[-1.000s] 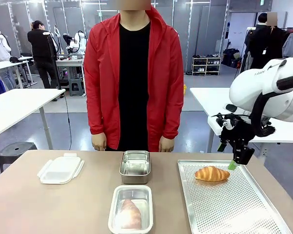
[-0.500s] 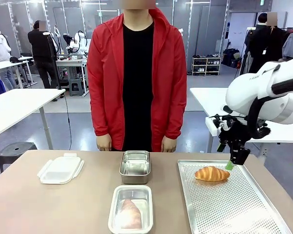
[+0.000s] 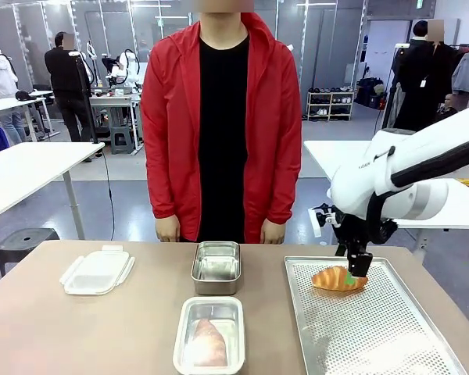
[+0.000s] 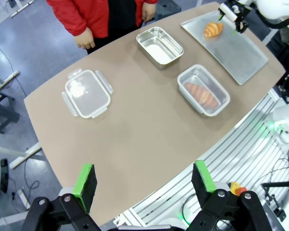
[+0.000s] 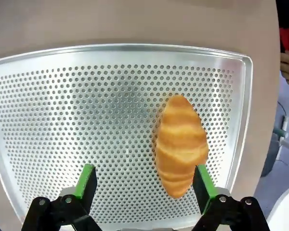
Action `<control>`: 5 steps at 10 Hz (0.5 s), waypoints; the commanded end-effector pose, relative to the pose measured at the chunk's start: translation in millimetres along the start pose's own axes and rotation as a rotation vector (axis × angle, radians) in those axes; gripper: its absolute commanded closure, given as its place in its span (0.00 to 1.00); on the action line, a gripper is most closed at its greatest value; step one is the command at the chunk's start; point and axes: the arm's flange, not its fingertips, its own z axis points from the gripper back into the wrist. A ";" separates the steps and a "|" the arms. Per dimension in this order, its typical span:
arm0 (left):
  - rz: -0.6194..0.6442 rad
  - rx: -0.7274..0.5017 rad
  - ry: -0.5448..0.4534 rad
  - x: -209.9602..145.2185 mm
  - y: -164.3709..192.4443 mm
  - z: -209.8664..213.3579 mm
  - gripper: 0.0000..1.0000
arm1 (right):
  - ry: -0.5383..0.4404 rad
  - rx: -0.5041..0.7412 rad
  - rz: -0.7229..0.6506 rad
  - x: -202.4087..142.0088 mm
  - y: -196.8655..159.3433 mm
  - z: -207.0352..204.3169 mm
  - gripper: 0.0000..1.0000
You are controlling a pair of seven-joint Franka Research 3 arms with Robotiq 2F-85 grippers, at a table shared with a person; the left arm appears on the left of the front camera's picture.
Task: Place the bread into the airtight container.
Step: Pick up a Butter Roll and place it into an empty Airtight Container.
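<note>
A golden croissant, the bread [image 3: 334, 279], lies at the far end of a perforated metal tray [image 3: 375, 336]. My right gripper [image 3: 354, 273] hangs open just above its right end. In the right wrist view the bread [image 5: 180, 144] lies lengthwise between the fingers, close to the right fingertip [image 5: 202, 183] of the right gripper [image 5: 144, 185]. A clear airtight container [image 3: 209, 334] near the front edge holds another croissant [image 3: 209, 344]. A latch lid [image 3: 98, 271] lies apart at the left. My left gripper [image 4: 144, 180] is open, high above the table, holding nothing.
A steel container [image 3: 216, 266] stands empty behind the clear one. A person in a red jacket stands at the far edge, hands [image 3: 166, 228] down at the sides. Bare brown table [image 3: 78, 328] lies at the left front.
My right arm has swung left and down, bringing its open gripper from above the tray's far right corner to just over the croissant. Nothing else moved.
</note>
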 end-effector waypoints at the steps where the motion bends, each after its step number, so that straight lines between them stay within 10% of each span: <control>1: -0.011 -0.013 -0.006 2.5 -0.8 1.0 0.00 | 0.024 -0.011 -0.011 4.2 -14.1 -16.5 0.00; 5: -0.011 -0.013 -0.006 2.5 -0.8 1.0 0.00 | 0.046 -0.062 -0.028 -2.7 -26.6 -43.6 0.00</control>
